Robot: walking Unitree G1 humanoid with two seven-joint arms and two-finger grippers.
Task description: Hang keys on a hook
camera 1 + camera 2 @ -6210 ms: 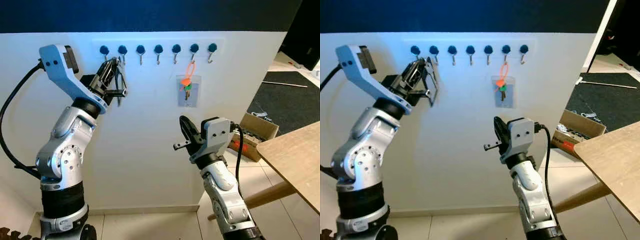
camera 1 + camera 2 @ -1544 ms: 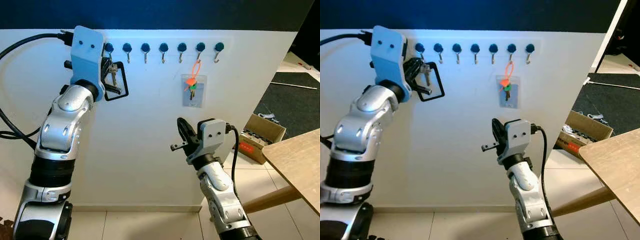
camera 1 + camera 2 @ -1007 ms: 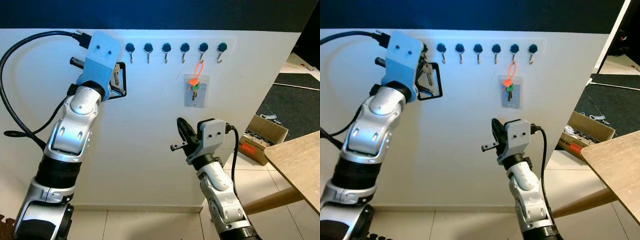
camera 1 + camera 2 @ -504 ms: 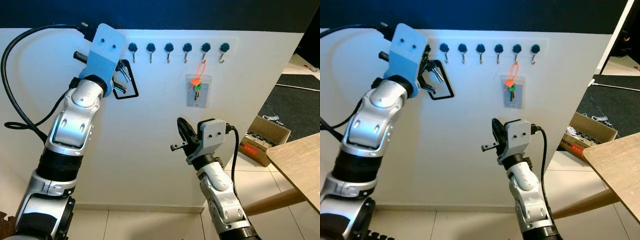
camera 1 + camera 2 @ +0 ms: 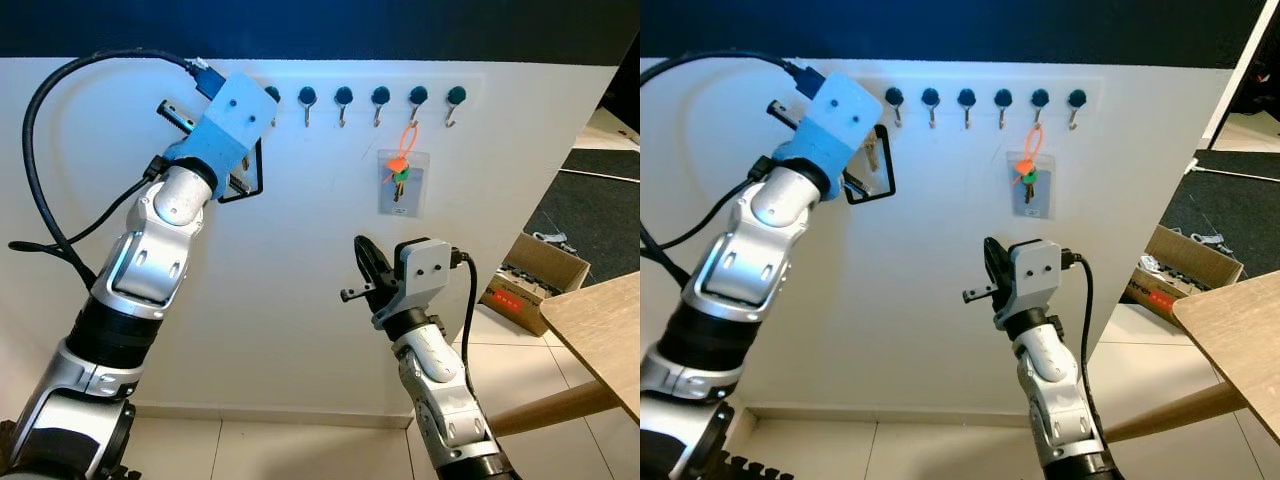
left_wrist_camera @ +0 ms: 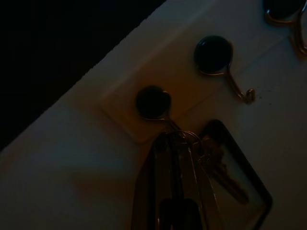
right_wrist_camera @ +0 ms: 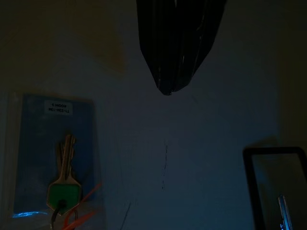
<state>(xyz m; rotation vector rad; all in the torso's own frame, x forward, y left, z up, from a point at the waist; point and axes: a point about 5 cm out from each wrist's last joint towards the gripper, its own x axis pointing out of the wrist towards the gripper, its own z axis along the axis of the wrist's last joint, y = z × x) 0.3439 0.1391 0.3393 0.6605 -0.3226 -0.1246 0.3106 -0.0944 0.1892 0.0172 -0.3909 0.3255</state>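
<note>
My left gripper (image 6: 175, 143) has its jaws closed on the keys (image 6: 216, 165), a light, floppy, dangling bunch best held at the ring by the end hook (image 6: 153, 103).

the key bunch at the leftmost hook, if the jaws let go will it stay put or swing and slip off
The key bunch would probably swing: its ring seems looped on the thin leftmost hook, with the keys and black rectangular frame dangling loose. It looks floppy, so expect some jingling. The upturned hook tip should likely keep it on. The left gripper sits right at the ring.
</note>
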